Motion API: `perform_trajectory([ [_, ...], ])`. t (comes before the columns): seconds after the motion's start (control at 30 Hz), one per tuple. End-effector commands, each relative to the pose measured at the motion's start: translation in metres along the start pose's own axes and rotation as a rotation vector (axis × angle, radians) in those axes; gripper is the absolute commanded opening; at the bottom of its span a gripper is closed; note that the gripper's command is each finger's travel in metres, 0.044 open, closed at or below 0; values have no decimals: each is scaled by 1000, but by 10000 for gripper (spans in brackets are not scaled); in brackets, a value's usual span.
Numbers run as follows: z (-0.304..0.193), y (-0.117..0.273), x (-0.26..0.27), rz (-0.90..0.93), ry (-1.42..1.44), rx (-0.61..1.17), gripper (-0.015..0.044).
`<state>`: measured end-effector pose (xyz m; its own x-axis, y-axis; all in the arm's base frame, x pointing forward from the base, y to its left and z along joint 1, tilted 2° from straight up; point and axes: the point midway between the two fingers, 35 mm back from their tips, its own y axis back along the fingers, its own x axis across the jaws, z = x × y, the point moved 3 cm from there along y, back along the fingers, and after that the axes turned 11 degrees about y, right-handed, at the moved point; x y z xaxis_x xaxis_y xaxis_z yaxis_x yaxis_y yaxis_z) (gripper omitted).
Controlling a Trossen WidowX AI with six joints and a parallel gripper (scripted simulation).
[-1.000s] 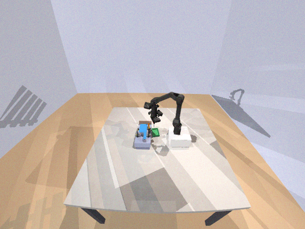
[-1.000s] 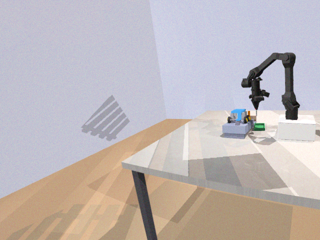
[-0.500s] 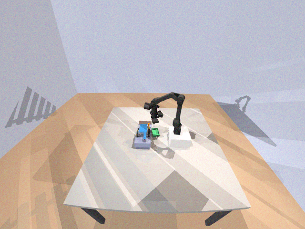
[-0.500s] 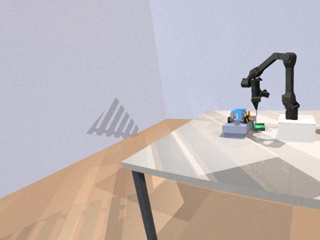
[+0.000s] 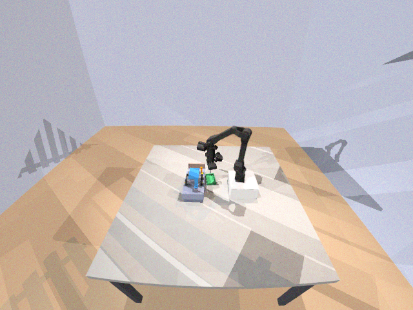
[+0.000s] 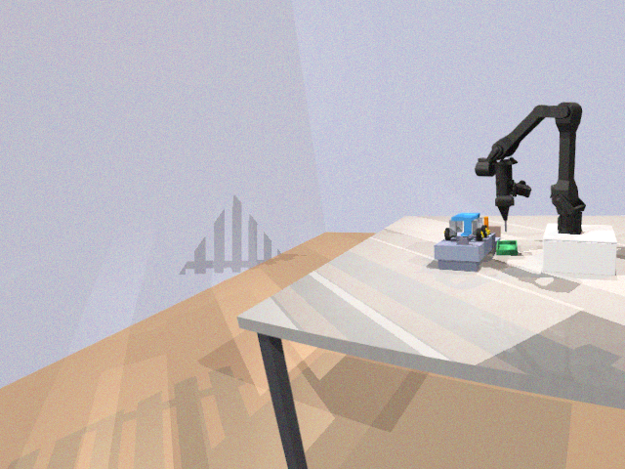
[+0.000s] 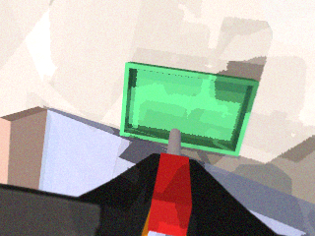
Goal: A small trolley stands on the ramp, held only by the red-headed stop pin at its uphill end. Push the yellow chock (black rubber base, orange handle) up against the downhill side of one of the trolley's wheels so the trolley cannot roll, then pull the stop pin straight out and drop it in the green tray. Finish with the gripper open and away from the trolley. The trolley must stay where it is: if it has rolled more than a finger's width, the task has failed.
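My gripper (image 5: 211,167) (image 6: 504,216) (image 7: 172,164) points down, shut on the stop pin. The pin's red head (image 7: 172,197) is between the fingers, and its grey shaft (image 6: 505,225) (image 7: 174,142) hangs below. In the wrist view the shaft tip overlaps the near rim of the green tray (image 5: 211,184) (image 6: 507,253) (image 7: 192,73), above it. The tray looks empty. The blue trolley (image 5: 193,174) (image 6: 465,218) stands on the ramp (image 5: 193,197) (image 6: 456,252). The chock's orange handle (image 5: 201,168) (image 6: 485,221) stands upright at the far side of its tray-side wheels; contact with a wheel is hidden.
A brown block (image 5: 197,165) (image 7: 27,143) stands at the ramp's far end. The white base (image 5: 242,192) (image 6: 579,253) of the arm is right of the tray. The ramp's edge runs close along the tray's left side in the top and exterior views.
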<state>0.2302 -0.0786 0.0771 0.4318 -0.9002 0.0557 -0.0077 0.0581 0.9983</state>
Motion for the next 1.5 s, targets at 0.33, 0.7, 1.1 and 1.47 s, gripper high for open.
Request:
perform_trajectory([
  [0.33,2,-39,9,141,0,-33,0],
  [0.7,7,-64,19,143,0,-34,0],
  [1.1,4,-64,14,142,0,-34,190],
  [1.47,1,-66,8,141,0,-33,190],
])
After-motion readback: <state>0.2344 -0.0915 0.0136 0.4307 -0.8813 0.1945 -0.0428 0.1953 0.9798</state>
